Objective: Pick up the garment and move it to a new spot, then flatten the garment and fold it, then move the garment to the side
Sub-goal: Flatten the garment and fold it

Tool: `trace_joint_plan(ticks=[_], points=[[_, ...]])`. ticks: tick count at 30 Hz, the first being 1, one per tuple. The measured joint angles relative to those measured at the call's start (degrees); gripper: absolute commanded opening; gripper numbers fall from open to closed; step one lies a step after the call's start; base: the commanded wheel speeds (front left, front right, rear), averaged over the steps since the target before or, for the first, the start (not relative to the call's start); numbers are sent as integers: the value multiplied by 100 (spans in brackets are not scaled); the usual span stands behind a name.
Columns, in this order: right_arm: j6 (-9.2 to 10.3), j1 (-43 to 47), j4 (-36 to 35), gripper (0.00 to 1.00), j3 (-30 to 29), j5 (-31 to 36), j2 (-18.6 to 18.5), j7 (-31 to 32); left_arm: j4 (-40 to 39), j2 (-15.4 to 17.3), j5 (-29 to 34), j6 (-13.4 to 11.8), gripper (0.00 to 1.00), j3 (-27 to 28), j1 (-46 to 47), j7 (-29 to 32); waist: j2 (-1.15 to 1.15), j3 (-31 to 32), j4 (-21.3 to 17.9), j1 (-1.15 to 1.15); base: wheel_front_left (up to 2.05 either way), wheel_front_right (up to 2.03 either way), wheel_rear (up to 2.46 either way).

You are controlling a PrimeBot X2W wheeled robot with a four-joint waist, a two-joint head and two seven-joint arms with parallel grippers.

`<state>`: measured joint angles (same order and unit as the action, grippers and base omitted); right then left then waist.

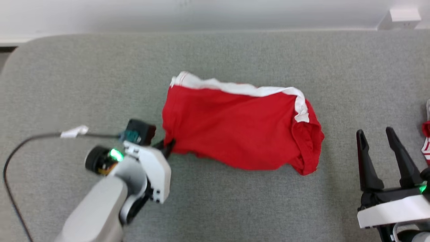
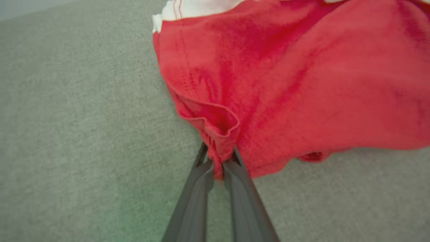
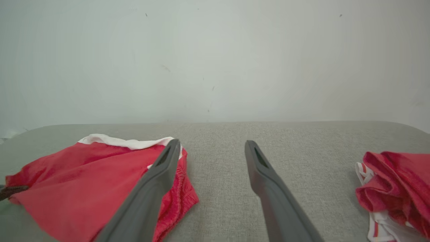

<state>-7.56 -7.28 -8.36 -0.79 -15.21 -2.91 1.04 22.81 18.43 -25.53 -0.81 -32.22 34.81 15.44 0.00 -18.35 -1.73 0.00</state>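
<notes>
On grey cushion [image 1: 235,201], left tool [image 2: 219,160] pinching garment [image 1: 235,131], second cloth [image 3: 393,188] far right

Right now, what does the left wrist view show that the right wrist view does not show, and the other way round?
Left wrist view: a close look at the left gripper shut on a bunched edge of the red garment. Right wrist view: the right gripper open and holding nothing, a second red and white cloth to its right, and a pale wall behind. Both: the red garment with its white band, lying on the grey surface.
</notes>
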Motion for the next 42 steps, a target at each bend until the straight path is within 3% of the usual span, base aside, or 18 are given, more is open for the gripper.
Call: trace_joint_plan(ticks=[9, 13, 14, 15, 20, 25, 27, 34, 42], points=[[0, 486, 59, 100, -45, -176, 2, 118, -1844, 318, -498, -989, 0, 514, -2070, -85, 0, 540, 142, 0, 0, 0, 0], [0, 596, -21, 100, -97, -229, -1, 182, -2196, 328, -664, -1173, 0, 595, -2564, -133, 0, 623, 176, 0, 0, 0, 0], [0, 609, -41, 100, -97, -227, 1, 197, -2234, 323, -690, -1194, 40, 608, -2610, -148, 0, 630, 182, 0, 0, 0, 0], [0, 619, -62, 100, -100, -227, 1, 210, -2268, 319, -688, -1236, 100, 622, -2641, -207, 0, 635, 186, 0, 0, 0, 0], [0, 619, -188, 100, -154, -174, 0, 319, -2426, 205, -558, -1427, 100, 927, -2689, -1065, 0, 656, 203, 0, 0, 0, 0], [0, 533, -416, 100, -207, -15, 1, 487, -2605, 360, -52, -1559, 100, 1400, -2409, -2409, 0, 662, 301, 0, 0, 0, 0], [0, 486, -534, 100, -194, 105, 1, 595, -2672, 466, 78, -1618, 100, 1541, -2331, -2688, 0, 679, 345, 0, 0, 0, 0], [0, 502, -853, 100, -155, 214, 1, 909, -2797, 755, 304, -1639, 100, 1590, -2356, -2732, 0, 764, 425, 0, 0, 0, 0], [0, 560, -989, 100, -176, 212, 1, 1056, -2881, 780, 336, -1636, 100, 1470, -2409, -2653, 0, 798, 453, 0, 0, 0, 0]])
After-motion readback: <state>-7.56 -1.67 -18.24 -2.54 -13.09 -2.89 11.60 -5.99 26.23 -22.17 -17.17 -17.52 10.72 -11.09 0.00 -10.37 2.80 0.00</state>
